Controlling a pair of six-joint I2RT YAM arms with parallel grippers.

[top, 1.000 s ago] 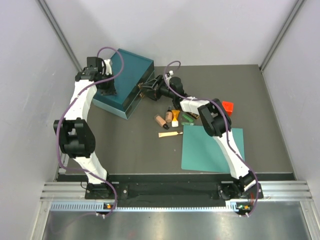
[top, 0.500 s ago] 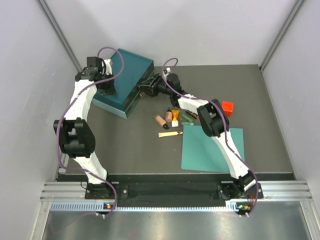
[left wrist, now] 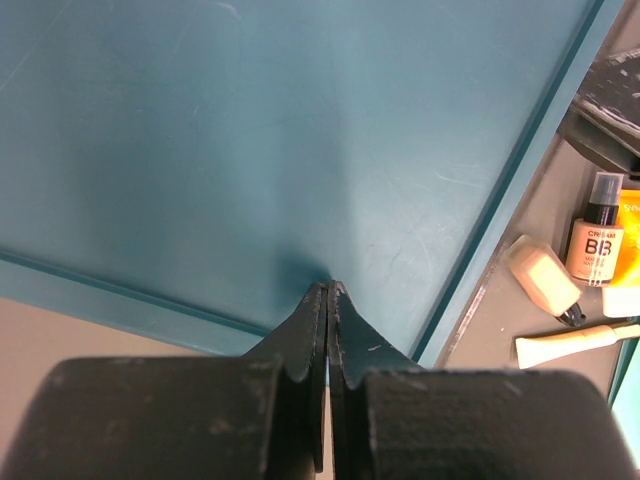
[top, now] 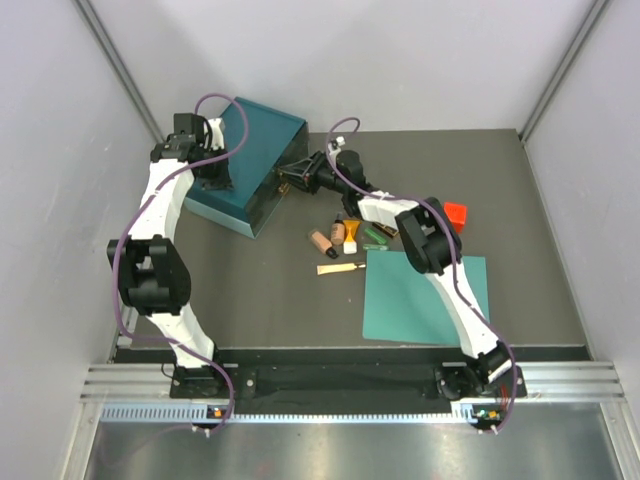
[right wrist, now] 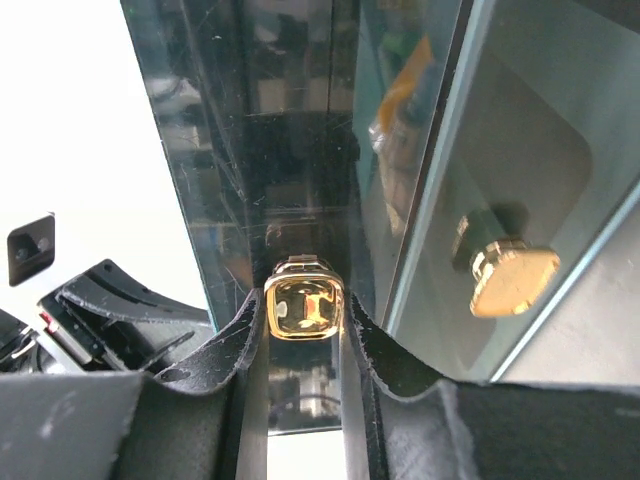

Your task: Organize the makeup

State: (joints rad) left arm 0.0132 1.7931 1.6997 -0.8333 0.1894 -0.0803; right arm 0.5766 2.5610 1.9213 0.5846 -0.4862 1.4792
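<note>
**Right jaws clamped on gold knob while makeup lay on tabletop**

The right arm (top: 430,240) reached across the tabletop (top: 260,290) to the front of a teal box (top: 262,135). Its jaws were closed tight on a square gold knob (right wrist: 303,308) set in a glossy dark panel. A second gold knob (right wrist: 512,278) showed to the right in the wrist view, and whether it was real or a reflection could not be told.

The left arm (top: 165,200) stood over the box. Its jaws were pressed fully together with nothing between them, their tips touching the flat top near its edge.

The makeup (top: 345,240) lay in a small cluster on the tabletop, near the box but apart from it. It included tan bottles (top: 322,243) with dark caps, an orange tube (top: 351,242), a slim green tube (top: 375,237) and a beige stick (top: 338,267). The cluster sat just beside the far left corner of a teal mat (top: 425,300), and a red cube (top: 456,212) rested beyond the mat's far edge.
</note>
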